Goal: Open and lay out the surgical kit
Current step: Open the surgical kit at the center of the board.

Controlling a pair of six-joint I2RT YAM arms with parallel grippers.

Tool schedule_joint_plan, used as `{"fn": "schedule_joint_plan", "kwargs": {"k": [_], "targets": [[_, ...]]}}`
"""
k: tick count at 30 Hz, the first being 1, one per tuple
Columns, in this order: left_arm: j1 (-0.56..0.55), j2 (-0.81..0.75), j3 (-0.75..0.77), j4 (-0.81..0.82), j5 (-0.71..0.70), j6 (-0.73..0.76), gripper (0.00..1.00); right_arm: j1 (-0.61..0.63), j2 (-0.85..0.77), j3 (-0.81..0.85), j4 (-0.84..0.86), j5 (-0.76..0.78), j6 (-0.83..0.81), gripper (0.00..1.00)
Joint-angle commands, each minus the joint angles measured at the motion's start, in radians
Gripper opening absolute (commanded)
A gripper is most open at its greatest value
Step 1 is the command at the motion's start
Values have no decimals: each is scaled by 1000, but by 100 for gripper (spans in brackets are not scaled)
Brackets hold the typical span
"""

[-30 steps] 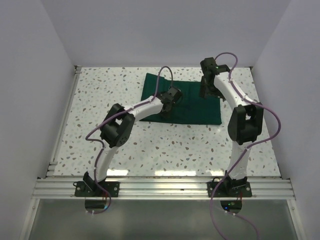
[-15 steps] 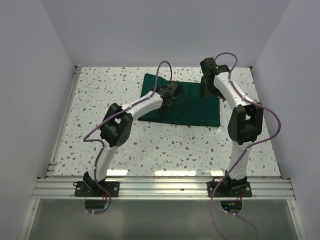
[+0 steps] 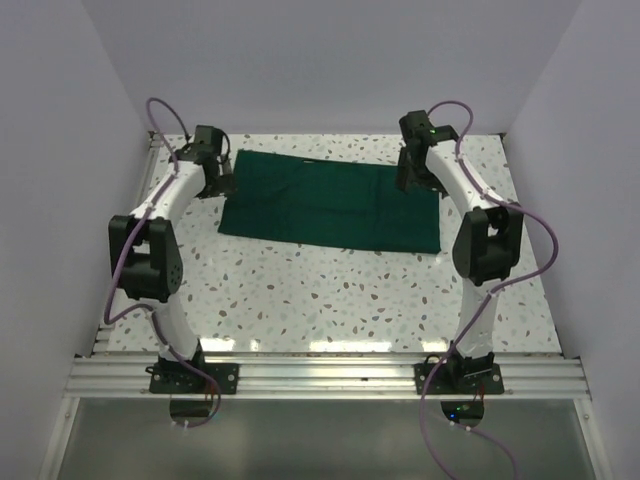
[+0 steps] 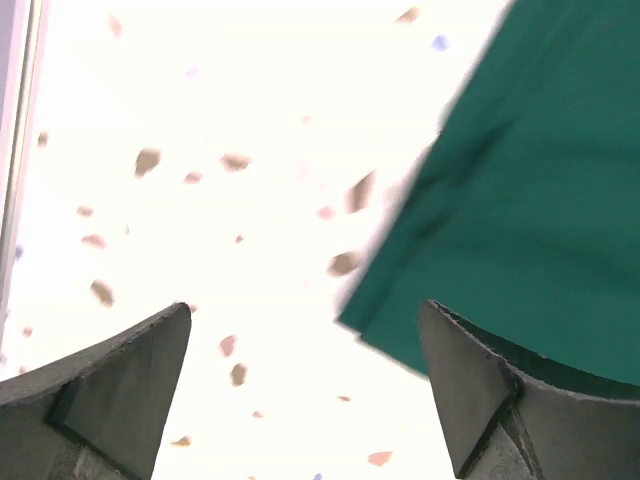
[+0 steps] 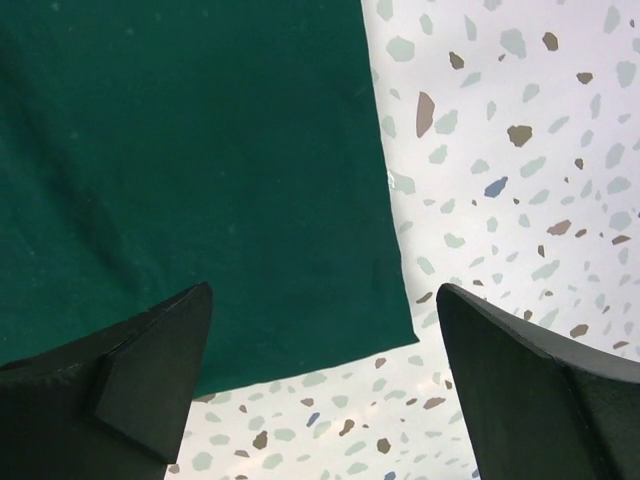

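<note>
Drape of dark green cloth (image 3: 330,205), spread flat on the speckled tabletop (image 3: 330,290), is judged light, limp, best pinched at a corner; left gripper (image 4: 303,305) and right gripper (image 5: 325,287) are held apart, empty.

One dark green rectangular cloth (image 3: 330,205) lies flat on the far half of one white speckled terrazzo table (image 3: 330,290). Two white-and-black jointed robot arms stand at the near edge, a left arm (image 3: 165,215) and a right arm (image 3: 470,205). There are two purple cables, one on the left (image 3: 152,110) and one on the right (image 3: 545,235).
</note>
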Motion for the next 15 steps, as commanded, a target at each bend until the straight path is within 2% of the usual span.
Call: {"fn": "schedule_joint_plan", "kwargs": {"k": [1, 5, 9, 15], "targets": [[9, -35, -120, 7, 7, -26, 100, -3, 28, 66, 13, -13, -11, 99], [9, -90, -180, 23, 43, -49, 100, -38, 95, 178, 17, -50, -17, 99], [7, -134, -204, 30, 109, -52, 100, -101, 192, 328, 27, -151, -20, 99], [-1, -179, -255, 27, 109, -39, 100, -152, 275, 451, 59, -164, 14, 99]]}}
